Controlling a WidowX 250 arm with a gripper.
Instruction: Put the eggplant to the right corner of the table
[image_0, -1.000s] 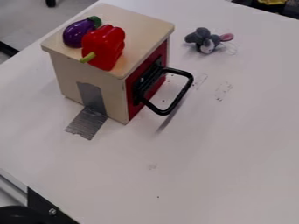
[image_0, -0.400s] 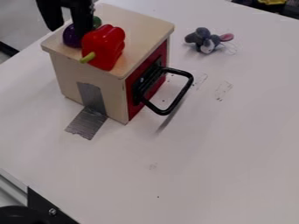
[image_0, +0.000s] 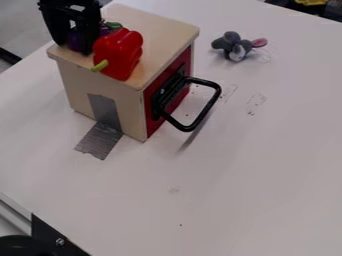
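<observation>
At the upper left, the black gripper (image_0: 73, 40) is low over the wooden box's light top (image_0: 157, 25), near its back left edge. Its fingers stand apart, one left of the eggplant (image_0: 104, 31) and one in front of it. Purple skin shows between them and also to their right, beside the green stem; the rest of the eggplant is hidden. Whether the fingers touch it cannot be made out. The white table (image_0: 254, 175) extends from the box to the right.
A red pepper (image_0: 119, 52) lies right against the eggplant's near side. From the box's red door (image_0: 178, 94) juts a black handle (image_0: 212, 102). A grey plush mouse (image_0: 235, 49) lies behind it to the right. Tape (image_0: 100, 141) fixes the box.
The gripper has entered from the top left and come down around the eggplant, its fingers now closer together than in the previous frame. The eggplant's stem appears shifted slightly right; the pepper is unmoved.
</observation>
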